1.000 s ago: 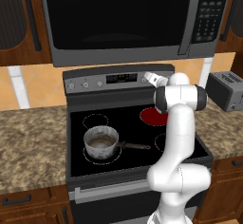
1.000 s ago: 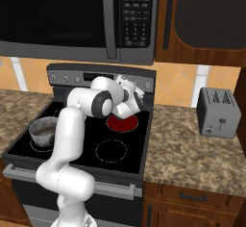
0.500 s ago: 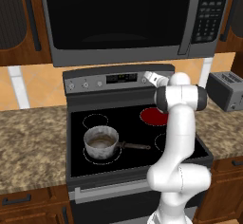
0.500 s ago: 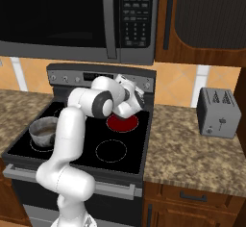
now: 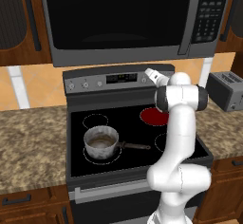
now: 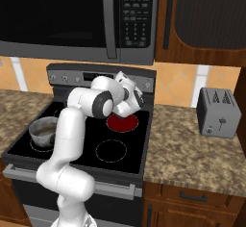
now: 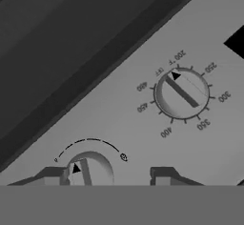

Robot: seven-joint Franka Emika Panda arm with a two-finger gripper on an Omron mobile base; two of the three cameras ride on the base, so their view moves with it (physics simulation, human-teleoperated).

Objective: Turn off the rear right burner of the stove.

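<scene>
Rear right burner (image 5: pixel 153 116) glows red on the stove (image 5: pixel 95 171), under the microwave (image 5: pixel 128 19); gripper (image 7: pixel 107 176) spread wide either side of a knob (image 7: pixel 90 169), gripping nothing.

A black-and-steel microwave (image 5: pixel 123 21) hangs overhead between dark wooden cabinets (image 6: pixel 206 21). A silver two-slot toaster (image 6: pixel 219 112) stands upright on the speckled granite countertop (image 6: pixel 192 149), near its back edge. A small steel saucepan (image 5: pixel 100 142) has its dark handle pointing right.
</scene>
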